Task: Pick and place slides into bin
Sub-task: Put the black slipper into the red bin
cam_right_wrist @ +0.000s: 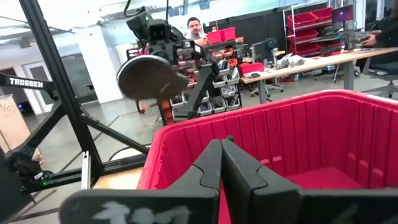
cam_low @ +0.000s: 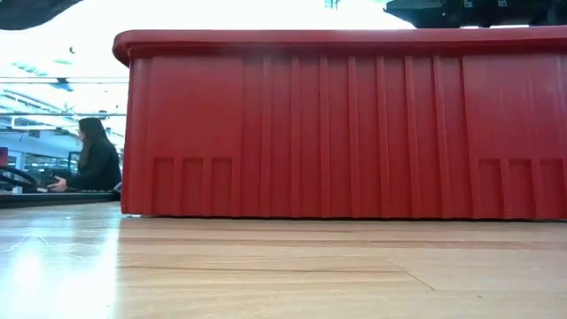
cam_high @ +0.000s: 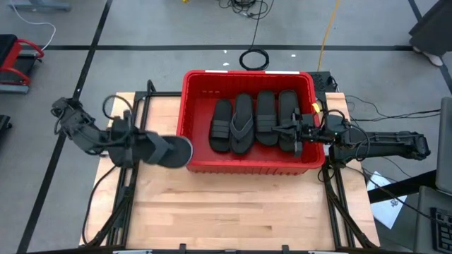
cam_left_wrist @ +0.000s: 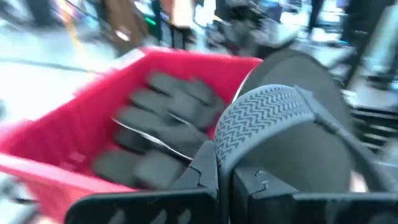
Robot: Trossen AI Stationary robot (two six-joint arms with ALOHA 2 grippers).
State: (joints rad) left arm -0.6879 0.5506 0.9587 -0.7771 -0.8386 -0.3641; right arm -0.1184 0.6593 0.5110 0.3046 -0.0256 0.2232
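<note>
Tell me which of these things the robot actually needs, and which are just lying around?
Part of the job:
- red bin
- four slides in the bin
- slide held by the left tool
- right tool, shut over the bin

Just lying about:
- black cable coil on the floor
- yellow cable
- person seated in the background

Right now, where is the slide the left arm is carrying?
In the high view, the slide is held in the left gripper above the table, just outside the red bin's left wall, not yet over the four inside.
</note>
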